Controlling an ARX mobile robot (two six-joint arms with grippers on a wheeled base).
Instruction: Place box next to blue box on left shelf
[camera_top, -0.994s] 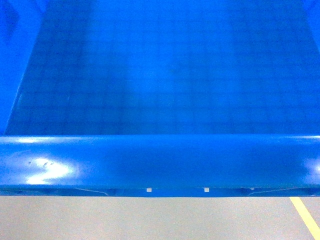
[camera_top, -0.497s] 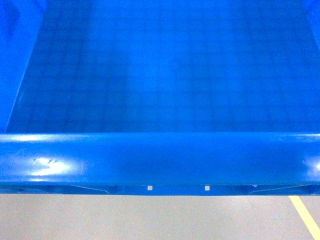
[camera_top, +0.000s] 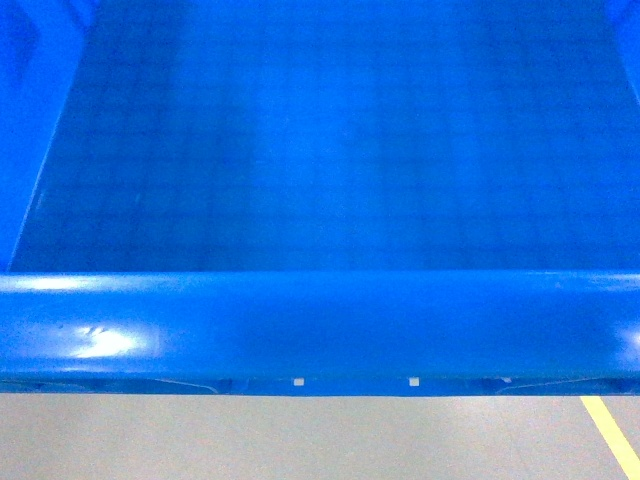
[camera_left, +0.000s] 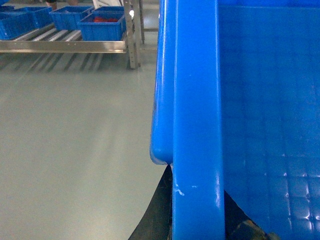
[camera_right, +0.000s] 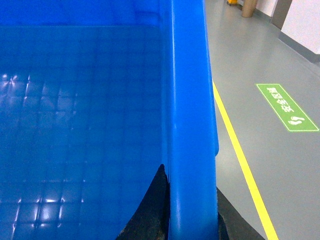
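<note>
Grey floor (camera_top: 300, 440) runs beneath everything, crossed by a yellow line (camera_top: 612, 432) at the head view's lower right. Above it the box (camera_top: 320, 150) fills almost the whole head view, its grid-embossed bottom bare and its thick near rim stretching from edge to edge, well off the floor.

On the left wrist view the box's side rim (camera_left: 195, 125) rises straight up the middle, and the left jaws (camera_left: 196, 220) straddle it at the bottom edge: one dark finger outside the wall, another dark part just inside, pinching the rim between them. On the right wrist view the right jaws (camera_right: 192, 215) sit the same way on the opposite rim (camera_right: 190, 110), a dark finger inside the box and a grey one outside, clamped on the wall.

Farther out, the left wrist view shows the left shelf (camera_left: 65, 42) well apart across the floor, its roller rails carrying several small blue crates (camera_left: 102, 26). Beside the right rim, a green floor sign (camera_right: 287, 106) lies past the yellow line.
</note>
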